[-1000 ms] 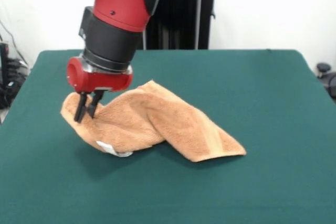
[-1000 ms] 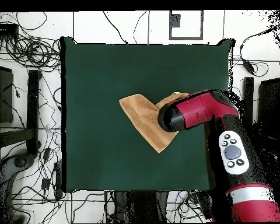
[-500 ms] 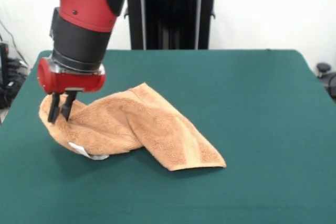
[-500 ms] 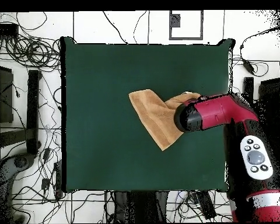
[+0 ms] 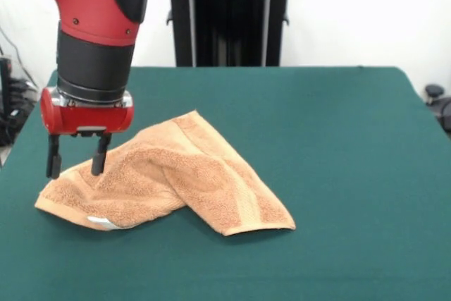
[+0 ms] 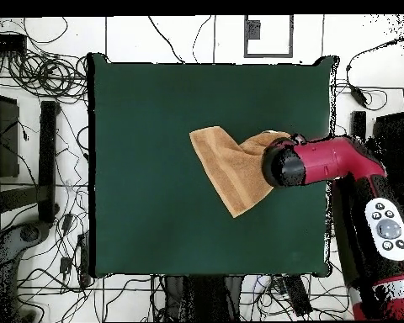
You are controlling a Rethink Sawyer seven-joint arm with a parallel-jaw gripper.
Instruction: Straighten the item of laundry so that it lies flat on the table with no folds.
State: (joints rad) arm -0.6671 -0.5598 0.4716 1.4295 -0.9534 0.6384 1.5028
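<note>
Nearest us, the towel (image 5: 169, 181) lies folded over itself on the tabletop (image 5: 338, 139). Behind its left corner our gripper (image 5: 76, 160) hovers, fingers (image 5: 53, 161) spread, holding nothing. Regripping both layers could simply drag the fold along.

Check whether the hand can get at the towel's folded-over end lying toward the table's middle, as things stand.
Probably yes: the hand hangs open over the towel at its other end, and nothing lies on the table between.
</note>
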